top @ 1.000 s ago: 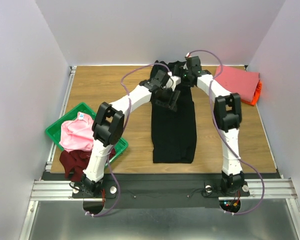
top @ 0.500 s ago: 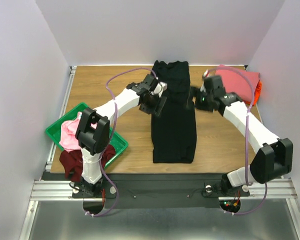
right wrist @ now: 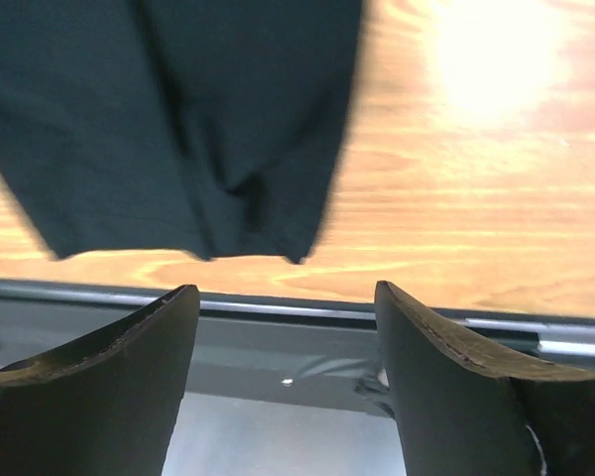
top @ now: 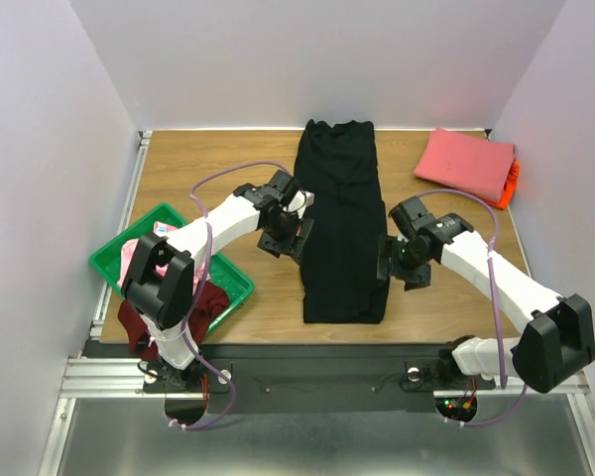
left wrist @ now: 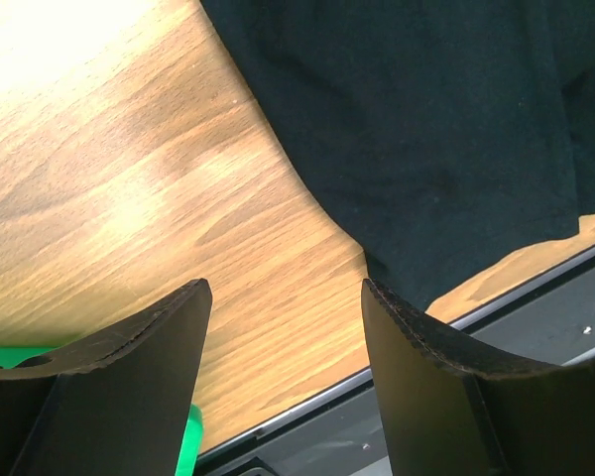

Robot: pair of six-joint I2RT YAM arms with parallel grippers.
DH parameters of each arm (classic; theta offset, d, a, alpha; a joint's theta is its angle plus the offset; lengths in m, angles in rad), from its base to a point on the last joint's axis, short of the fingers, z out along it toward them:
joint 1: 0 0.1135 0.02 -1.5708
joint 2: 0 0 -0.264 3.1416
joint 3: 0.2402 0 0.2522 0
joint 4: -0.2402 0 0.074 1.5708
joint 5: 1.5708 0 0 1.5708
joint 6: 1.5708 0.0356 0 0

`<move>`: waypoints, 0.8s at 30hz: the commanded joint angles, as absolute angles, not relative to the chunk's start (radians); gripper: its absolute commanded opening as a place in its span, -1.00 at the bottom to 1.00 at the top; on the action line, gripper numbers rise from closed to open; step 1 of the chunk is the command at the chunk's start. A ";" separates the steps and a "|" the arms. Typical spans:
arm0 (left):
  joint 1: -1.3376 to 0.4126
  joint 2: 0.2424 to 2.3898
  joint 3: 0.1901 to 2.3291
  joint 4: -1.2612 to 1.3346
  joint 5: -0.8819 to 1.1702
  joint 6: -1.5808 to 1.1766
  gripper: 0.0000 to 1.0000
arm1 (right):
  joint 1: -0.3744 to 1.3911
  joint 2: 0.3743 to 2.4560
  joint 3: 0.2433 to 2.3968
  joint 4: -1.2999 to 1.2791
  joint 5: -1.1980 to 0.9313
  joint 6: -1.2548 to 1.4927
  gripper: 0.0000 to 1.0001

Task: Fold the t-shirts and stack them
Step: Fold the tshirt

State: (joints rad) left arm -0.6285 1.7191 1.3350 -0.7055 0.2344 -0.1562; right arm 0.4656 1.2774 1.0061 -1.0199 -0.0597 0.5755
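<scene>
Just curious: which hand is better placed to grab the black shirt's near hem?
Probably the right hand: open beside the black shirt, closer to that hem than the left hand.

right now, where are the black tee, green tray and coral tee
black tee (top: 343, 238), top view, its middle
green tray (top: 109, 248), top view, left rim
coral tee (top: 464, 164), top view, its middle

Can see only a sliver of orange tee (top: 514, 183) beneath coral-pink tee (top: 464, 164); only scraps of maroon tee (top: 136, 325) behind left arm (top: 223, 216).
</scene>
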 commanded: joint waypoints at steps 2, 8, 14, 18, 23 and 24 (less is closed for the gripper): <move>-0.634 1.701 1.318 -0.706 0.264 -0.166 0.45 | 0.514 1.307 0.936 -1.026 -0.074 0.641 0.50; -0.635 1.710 1.295 -0.704 0.320 -0.219 0.45 | 0.531 1.344 0.884 -0.962 -0.078 0.653 0.45; -0.655 1.752 1.279 -0.704 0.348 -0.245 0.43 | 0.534 1.376 0.828 -0.896 -0.051 0.657 0.38; -0.661 1.758 1.293 -0.713 0.341 -0.245 0.43 | 0.534 1.390 0.807 -0.835 -0.035 0.661 0.35; -0.669 1.767 1.310 -0.750 0.330 -0.242 0.44 | 0.534 1.427 0.788 -0.772 -0.049 0.683 0.31; -0.672 1.763 1.307 -0.752 0.328 -0.245 0.44 | 0.534 1.431 0.788 -0.758 -0.055 0.683 0.29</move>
State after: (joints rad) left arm -0.6617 1.7767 1.2888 -0.7120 0.3256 -0.2382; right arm 0.5251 1.4261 0.8013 -0.8448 -0.0620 0.6605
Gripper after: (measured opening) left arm 0.720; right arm 0.659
